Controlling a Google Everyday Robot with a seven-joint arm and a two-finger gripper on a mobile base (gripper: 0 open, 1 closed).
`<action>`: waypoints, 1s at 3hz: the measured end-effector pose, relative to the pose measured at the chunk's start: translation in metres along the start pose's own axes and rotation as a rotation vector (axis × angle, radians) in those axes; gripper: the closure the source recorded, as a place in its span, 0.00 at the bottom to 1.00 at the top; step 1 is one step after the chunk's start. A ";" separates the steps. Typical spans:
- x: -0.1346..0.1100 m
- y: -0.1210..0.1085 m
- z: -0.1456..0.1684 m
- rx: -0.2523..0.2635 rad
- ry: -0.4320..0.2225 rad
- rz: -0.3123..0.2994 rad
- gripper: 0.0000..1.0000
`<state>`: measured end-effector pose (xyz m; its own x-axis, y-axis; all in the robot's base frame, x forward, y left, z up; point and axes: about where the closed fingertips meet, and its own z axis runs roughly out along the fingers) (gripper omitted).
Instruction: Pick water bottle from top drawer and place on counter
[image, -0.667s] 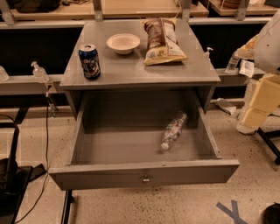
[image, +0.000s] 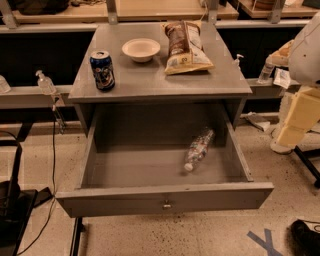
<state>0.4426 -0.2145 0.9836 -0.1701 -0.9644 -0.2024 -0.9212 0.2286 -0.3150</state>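
The water bottle (image: 199, 149), clear and crinkled with a white cap, lies on its side in the right half of the open top drawer (image: 165, 197), cap toward the front. The grey counter (image: 150, 80) is above the drawer. My arm (image: 300, 112), white and cream, hangs at the right edge, well right of the drawer. The cream part at the right edge is my gripper; it is open, raised, and far from the bottle.
On the counter stand a blue soda can (image: 102, 70) at the left, a white bowl (image: 141, 49) at the back and a chip bag (image: 185, 47) at the back right. Pump bottles (image: 46, 84) stand on side ledges. Cables lie on the floor at left.
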 end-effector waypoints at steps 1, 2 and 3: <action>0.002 -0.026 0.021 0.053 0.001 -0.147 0.00; 0.000 -0.052 0.051 0.055 -0.025 -0.293 0.00; 0.005 -0.075 0.101 -0.004 -0.041 -0.364 0.00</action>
<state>0.5459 -0.2229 0.9120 0.1835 -0.9763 -0.1148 -0.9200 -0.1294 -0.3698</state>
